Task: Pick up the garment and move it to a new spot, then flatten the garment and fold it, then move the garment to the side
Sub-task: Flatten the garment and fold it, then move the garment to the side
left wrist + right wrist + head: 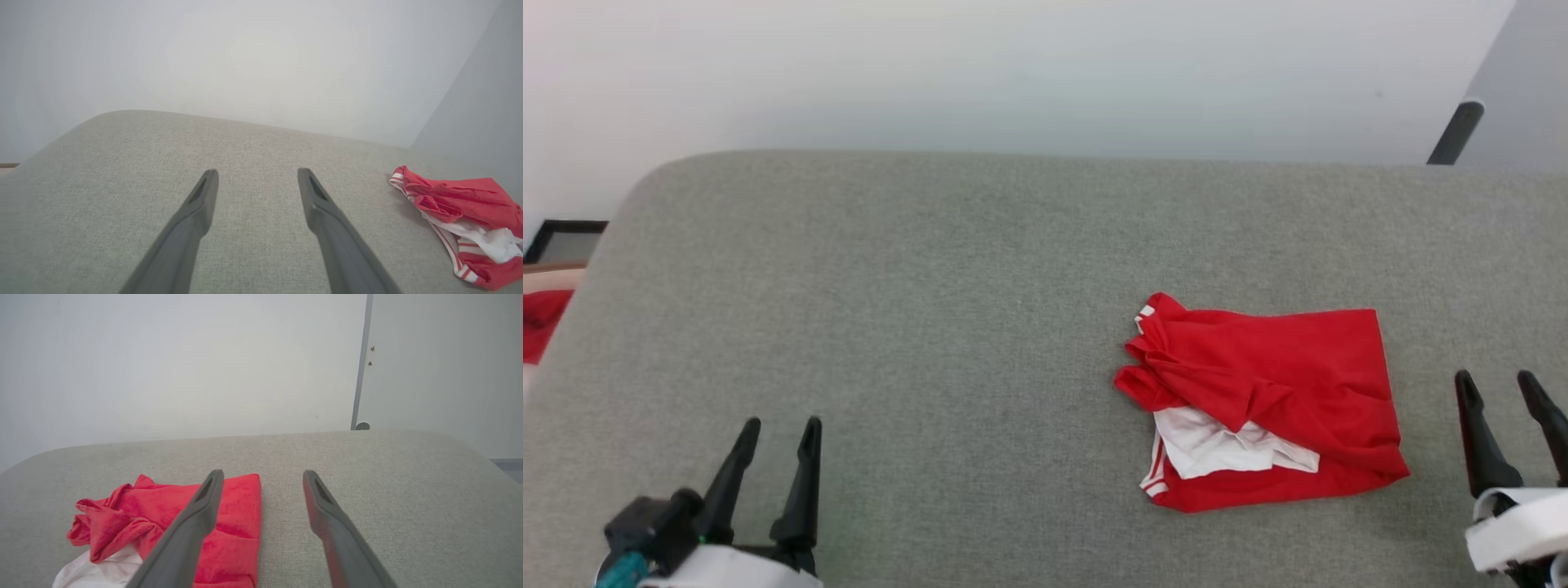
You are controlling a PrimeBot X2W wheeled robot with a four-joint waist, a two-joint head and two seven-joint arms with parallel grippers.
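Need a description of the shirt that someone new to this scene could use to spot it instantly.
Start at the wide grey padded surface. On its right half, near the right gripper, lies a crumpled, roughly folded red shirt. Unlike the all-red cloth beyond the surface's left edge, it shows a white sleeve and red-and-white striped trim.

Head view looks steeply down from above the near edge of the grey fabric worktop (931, 286), toward the white wall (1013, 73). Wrist views sit low, looking along the fingers of the left hand (257, 173) and right hand (263, 473) at that wall; all three share the red garment (1282, 392).
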